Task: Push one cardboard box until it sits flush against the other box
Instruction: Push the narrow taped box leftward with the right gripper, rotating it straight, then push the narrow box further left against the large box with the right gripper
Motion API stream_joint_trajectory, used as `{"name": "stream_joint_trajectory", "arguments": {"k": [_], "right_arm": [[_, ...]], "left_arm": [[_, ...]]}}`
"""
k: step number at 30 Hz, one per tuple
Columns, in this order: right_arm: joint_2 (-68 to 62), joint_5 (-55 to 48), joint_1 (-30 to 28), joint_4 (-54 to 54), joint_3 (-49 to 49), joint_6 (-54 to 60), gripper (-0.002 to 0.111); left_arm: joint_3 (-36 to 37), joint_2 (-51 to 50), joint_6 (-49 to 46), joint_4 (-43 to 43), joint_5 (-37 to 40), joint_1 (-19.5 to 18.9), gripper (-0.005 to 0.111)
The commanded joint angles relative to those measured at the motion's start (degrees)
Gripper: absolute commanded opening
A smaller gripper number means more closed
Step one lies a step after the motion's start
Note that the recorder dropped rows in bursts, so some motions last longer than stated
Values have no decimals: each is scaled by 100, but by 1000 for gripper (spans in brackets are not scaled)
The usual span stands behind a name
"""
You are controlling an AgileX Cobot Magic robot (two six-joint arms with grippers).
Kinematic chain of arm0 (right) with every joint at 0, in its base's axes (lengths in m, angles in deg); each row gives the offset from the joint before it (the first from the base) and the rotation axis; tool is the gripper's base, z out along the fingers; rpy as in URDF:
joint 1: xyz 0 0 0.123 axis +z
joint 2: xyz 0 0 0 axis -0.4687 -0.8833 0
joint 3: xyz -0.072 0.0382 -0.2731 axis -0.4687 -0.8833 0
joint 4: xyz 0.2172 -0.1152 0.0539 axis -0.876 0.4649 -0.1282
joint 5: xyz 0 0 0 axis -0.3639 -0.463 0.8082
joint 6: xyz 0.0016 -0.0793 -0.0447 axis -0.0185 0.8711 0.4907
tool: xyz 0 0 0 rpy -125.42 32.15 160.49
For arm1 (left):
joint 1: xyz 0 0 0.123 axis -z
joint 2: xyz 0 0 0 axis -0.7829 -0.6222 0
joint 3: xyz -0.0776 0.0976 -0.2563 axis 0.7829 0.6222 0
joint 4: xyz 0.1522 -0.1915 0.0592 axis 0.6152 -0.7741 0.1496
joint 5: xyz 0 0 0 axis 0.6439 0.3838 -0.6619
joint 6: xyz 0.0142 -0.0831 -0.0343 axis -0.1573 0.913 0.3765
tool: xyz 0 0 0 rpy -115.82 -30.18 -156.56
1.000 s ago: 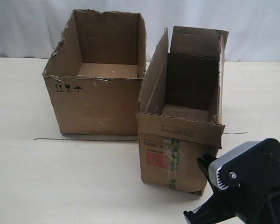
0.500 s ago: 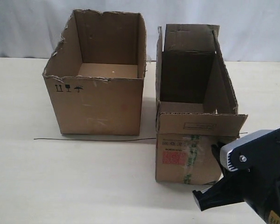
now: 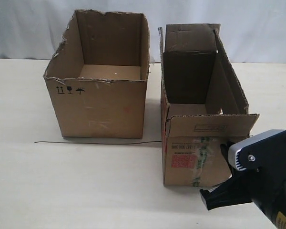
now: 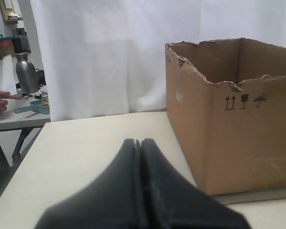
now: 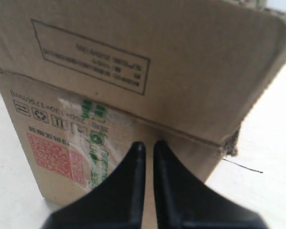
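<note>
Two right jaws at cardboard box (image 5: 181, 62) front

A white curtain (image 3: 28, 28) fills the upper strip of the exterior view, hanging in soft folds behind a pale cream table (image 3: 24, 191) that takes up the rest of the frame. A thin dark wire (image 3: 86, 142) lies across the tabletop at mid-height. The light is even and soft. The left wrist view shows a second, grey table (image 4: 14, 120) beyond the curtain's edge, bearing a steel bottle (image 4: 26, 72) and a teal object (image 4: 35, 106).

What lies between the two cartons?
Only bare table, crossed by a thin dark line, between the cardboard box and the other box, per the exterior view.
</note>
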Motion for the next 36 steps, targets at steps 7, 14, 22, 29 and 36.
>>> {"name": "stream_joint_trajectory", "arguments": {"k": [7,14,22,29,36], "right_arm": [[-147,302,-35,61,-11,-23,5],[-754,3,-35,61,13,-23,5],[-1359,-239,-35,61,500,41,5],[-1926,-213,-597,61,789,41,5],[-2257,-143,-1096,61,1086,139,5]], "left_arm": [[17,13,-6,-16,-34,-10,0],[17,13,-6,-16,-34,-10,0],[17,13,-6,-16,-34,-10,0],[17,13,-6,-16,-34,-10,0],[17,13,-6,-16,-34,-10,0]]}}
